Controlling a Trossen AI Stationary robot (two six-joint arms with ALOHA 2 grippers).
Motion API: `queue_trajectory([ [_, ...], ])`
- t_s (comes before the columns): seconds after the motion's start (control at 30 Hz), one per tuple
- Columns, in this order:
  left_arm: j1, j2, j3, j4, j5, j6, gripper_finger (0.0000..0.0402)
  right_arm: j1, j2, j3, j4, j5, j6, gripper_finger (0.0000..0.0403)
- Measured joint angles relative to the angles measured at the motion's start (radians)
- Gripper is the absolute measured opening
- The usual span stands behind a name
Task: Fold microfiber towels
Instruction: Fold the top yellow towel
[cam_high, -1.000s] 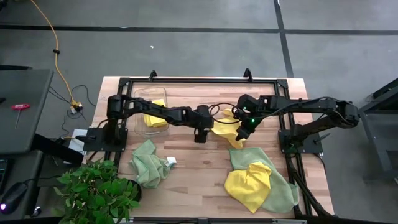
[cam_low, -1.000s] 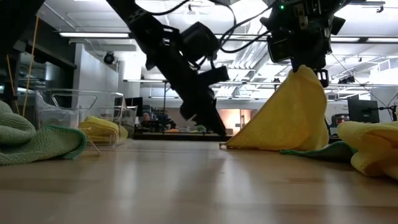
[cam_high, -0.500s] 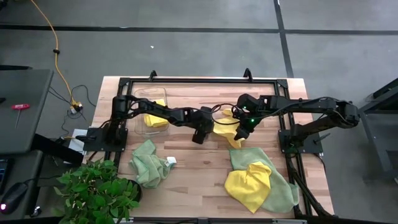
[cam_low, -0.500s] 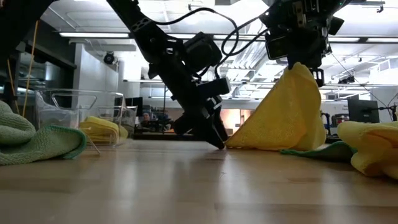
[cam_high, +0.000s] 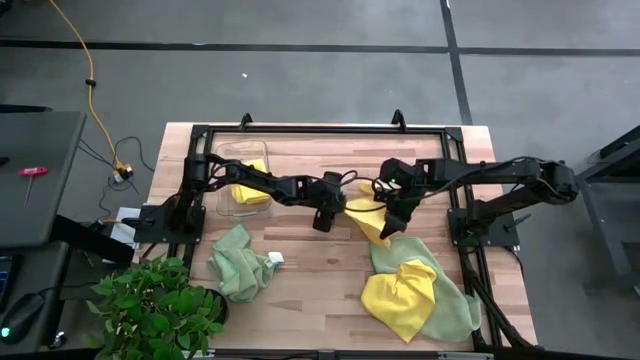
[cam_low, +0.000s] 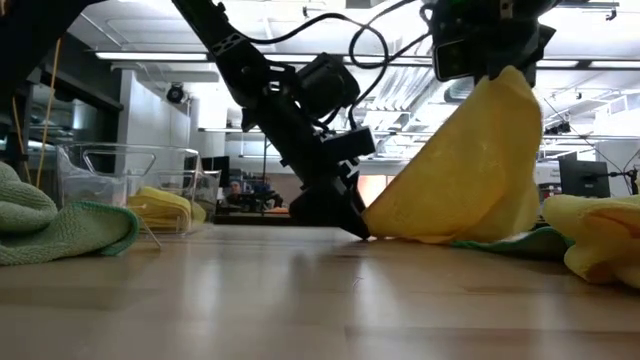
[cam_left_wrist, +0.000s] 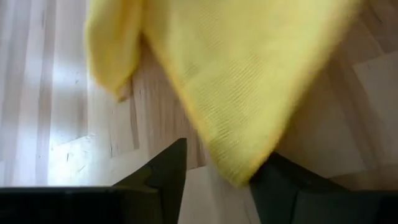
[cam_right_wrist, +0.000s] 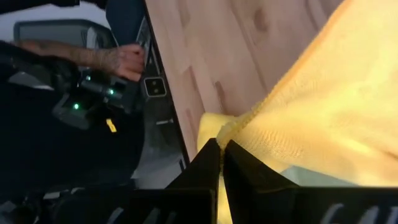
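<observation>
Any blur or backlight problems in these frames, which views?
Low view: bright ceiling lights behind leave the left arm a near-black silhouette, and the near tabletop is soft. Left wrist view: the yellow towel is smeared and glare washes out the wood at one side. Right wrist view: the towel weave is sharp, the room behind dim. High view: even and clear.

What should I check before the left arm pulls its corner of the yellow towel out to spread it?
1. Right tool shut on the lifted yellow towel: ok, cloth pinched between its fingers in the right wrist view.
2. Left tool around the towel's low corner: ok, corner lies between the fingers.
3. Left tool fully clamped: cannot tell, fingers not yet visibly closed on cloth.
4. Low corner at the table: ok.
5. Green-and-yellow pile apart from the lifted towel: cannot tell, edges look close.
6. Clear bin out of the way: ok.
</observation>
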Motion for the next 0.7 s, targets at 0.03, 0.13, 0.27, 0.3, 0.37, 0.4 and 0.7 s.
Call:
queue_trajectory([
  [0.03, 0.000, 0.001, 0.000, 0.001, -0.010, 0.000, 0.0133, 0.007, 0.000, 0.000, 0.000, 0.001, 0.000, 0.0000],
  [0.13, 0.000, 0.002, 0.000, 0.003, -0.029, 0.000, 0.0106, 0.016, 0.000, 0.000, 0.001, 0.011, 0.000, 0.0000],
  [0.27, -0.002, 0.001, 0.000, -0.023, -0.033, -0.003, 0.0061, 0.013, 0.000, 0.000, 0.001, 0.030, -0.004, 0.0000],
  [0.3, -0.004, -0.005, 0.000, -0.044, -0.035, -0.003, 0.0047, 0.012, 0.000, 0.000, 0.000, 0.030, -0.010, 0.0000],
  [0.37, -0.009, -0.015, 0.000, -0.083, -0.036, -0.008, 0.0017, 0.009, 0.000, 0.000, 0.001, 0.033, -0.017, 0.0000],
  [0.4, -0.011, -0.025, 0.000, -0.105, -0.036, -0.015, 0.0009, 0.006, 0.000, 0.000, 0.001, 0.035, -0.019, 0.0000],
  [0.7, 0.036, -0.210, -0.002, -0.316, -0.039, -0.078, 0.0002, -0.082, -0.018, 0.001, 0.060, 0.037, -0.033, 0.0000],
])
